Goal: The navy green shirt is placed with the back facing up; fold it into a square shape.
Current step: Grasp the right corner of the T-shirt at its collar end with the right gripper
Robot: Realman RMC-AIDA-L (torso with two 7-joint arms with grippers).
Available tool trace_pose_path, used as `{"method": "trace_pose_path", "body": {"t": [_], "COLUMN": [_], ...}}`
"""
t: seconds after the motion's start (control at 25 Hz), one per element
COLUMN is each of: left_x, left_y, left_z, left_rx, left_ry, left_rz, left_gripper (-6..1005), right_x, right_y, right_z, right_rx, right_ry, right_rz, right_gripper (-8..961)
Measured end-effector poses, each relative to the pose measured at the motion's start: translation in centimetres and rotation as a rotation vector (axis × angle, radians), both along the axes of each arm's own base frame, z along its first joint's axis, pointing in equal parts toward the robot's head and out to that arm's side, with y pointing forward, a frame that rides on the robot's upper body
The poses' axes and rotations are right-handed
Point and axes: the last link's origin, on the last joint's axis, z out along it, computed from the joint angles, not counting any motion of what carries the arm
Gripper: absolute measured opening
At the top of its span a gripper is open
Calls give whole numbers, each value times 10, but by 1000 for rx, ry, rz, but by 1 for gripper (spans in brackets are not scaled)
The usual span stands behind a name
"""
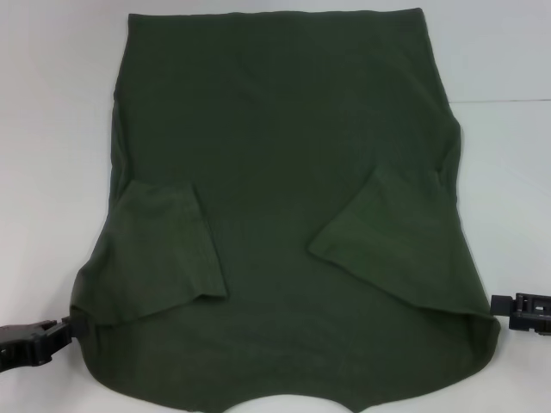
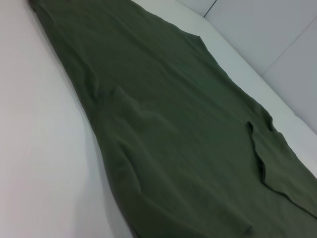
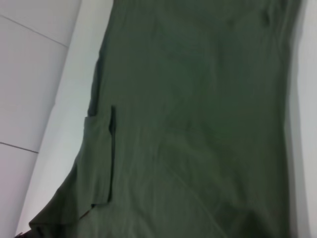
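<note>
Across pretty much the whole white tabletop [image 1: 52,129] lies the big dark olive-green cloth T-shirt [image 1: 284,172], plain side up, hem edge off at 12 o'clock and the curved neckline at 6 o'clock, with both short sleeves folded inward over the body at roughly 8 and 4 o'clock. Down at 8 o'clock the black left gripper [image 1: 62,329] sits right at the shirt's shoulder corner, and the black right gripper [image 1: 499,305] is at the matching corner around 4 o'clock. The left one is pinching the fabric; honestly can't tell if the right one is pinching it or just touching the edge.
</note>
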Motion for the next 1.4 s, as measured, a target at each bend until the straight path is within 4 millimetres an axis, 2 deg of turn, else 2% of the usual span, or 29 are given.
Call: {"method": "trace_pose_path", "body": {"t": [1.4], "left_x": [0], "left_y": [6], "left_z": [3], "left_rx": [18], "left_ry": [10], "left_rz": [-5], "left_gripper": [27], "right_x": [-4], "right_y": [6], "right_z": [-13], "right_rx": [-76], "right_ry": [-7], "right_rz": [-62], "right_gripper": [858]}}
